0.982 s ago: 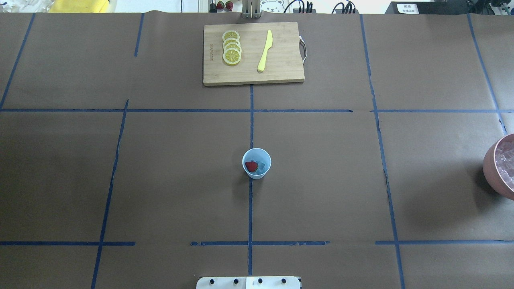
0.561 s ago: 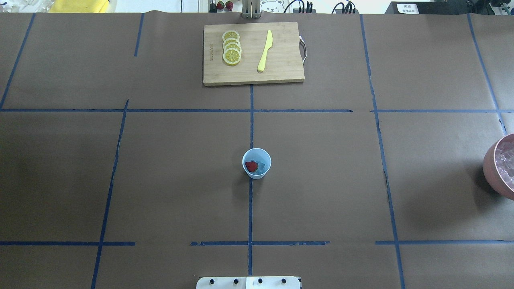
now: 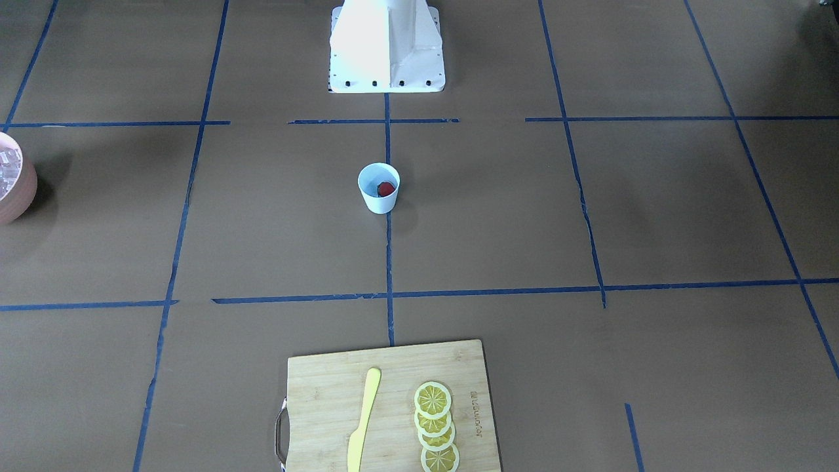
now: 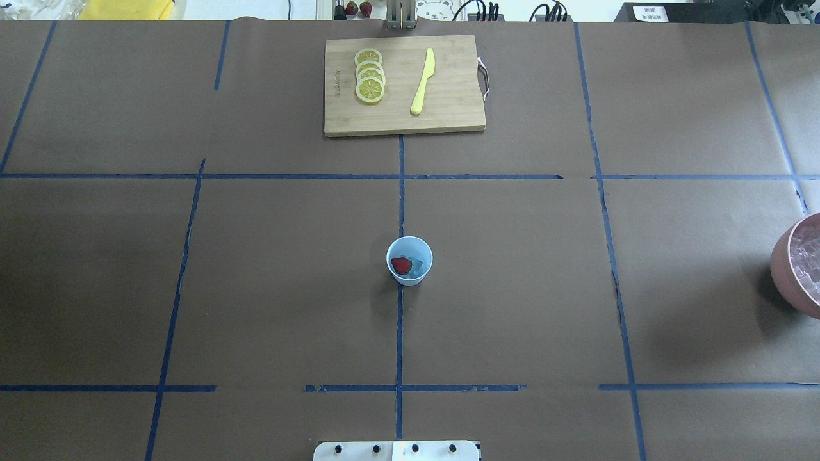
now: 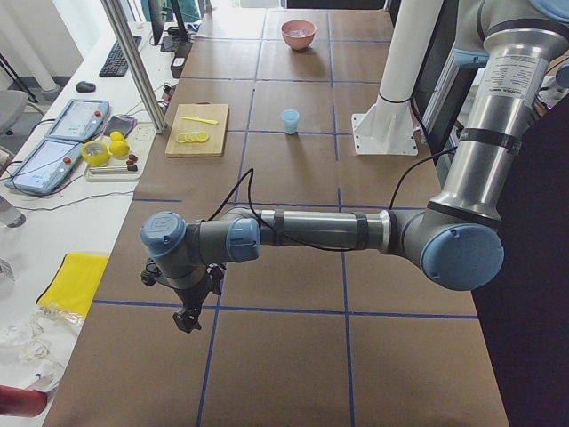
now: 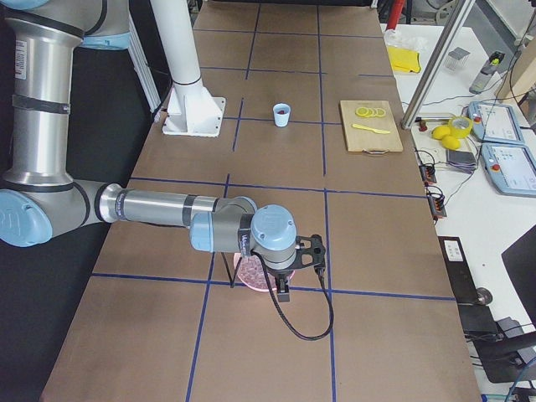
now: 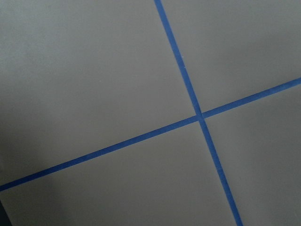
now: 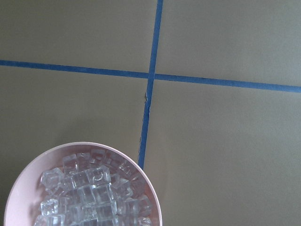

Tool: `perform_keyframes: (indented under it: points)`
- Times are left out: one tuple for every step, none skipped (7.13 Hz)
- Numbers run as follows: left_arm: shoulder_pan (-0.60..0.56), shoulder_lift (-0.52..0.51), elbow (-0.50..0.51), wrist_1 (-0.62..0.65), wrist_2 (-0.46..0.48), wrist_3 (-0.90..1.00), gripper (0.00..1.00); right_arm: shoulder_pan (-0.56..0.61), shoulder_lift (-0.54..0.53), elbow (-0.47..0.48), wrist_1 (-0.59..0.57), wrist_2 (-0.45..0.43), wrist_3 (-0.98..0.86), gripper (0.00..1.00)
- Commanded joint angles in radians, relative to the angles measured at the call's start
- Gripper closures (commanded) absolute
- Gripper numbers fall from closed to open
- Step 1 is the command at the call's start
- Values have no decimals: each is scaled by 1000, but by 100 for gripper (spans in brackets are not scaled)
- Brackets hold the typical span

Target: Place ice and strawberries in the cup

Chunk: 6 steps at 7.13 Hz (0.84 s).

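pale-blue cup stands upright at mid-frame of the overhead view, on the centre blue tape line, with a red strawberry inside on its left and an ice cube touching it on the right. pinkish-brown bowl sits at the right edge of that view, well apart from the cup, heaped with ice cubes. bamboo cutting board lies at top centre, carrying a row of overlapping lemon slices and a yellow plastic knife beside them, apart. two red berries sit past the table's far edge. white robot base is at top centre of the front-facing view. left gripper hangs low over bare brown paper near a tape crossing, far from the cup. right gripper hangs just over the bowl, its wrist hiding part of the rim in the right side view. both show only in side views, gripping nothing, the right one open, but cannot tell how far open either is.
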Motion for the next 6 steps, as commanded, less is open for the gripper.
perform_keyframes:
  points:
    - [-47, 10, 22, -7, -54, 18, 0, 17, -6, -12, 0, 27, -1, 0]
    - [-57, 37, 11, -8, -57, 6, 0, 19, -8, -12, 0, 30, -2, 0]
    - [-58, 44, -43, -7, -63, -67, 0, 19, -8, -12, 2, 28, -4, 0]
    - [-57, 118, -170, -10, -62, -180, 0, 19, -10, -5, 2, 30, -5, 0]
    - [-40, 204, -319, -13, -60, -335, 0, 19, -10, -4, 2, 30, -7, 0]
    - [-6, 253, -372, -20, -60, -396, 0, 19, -8, -3, 2, 28, -9, 0]
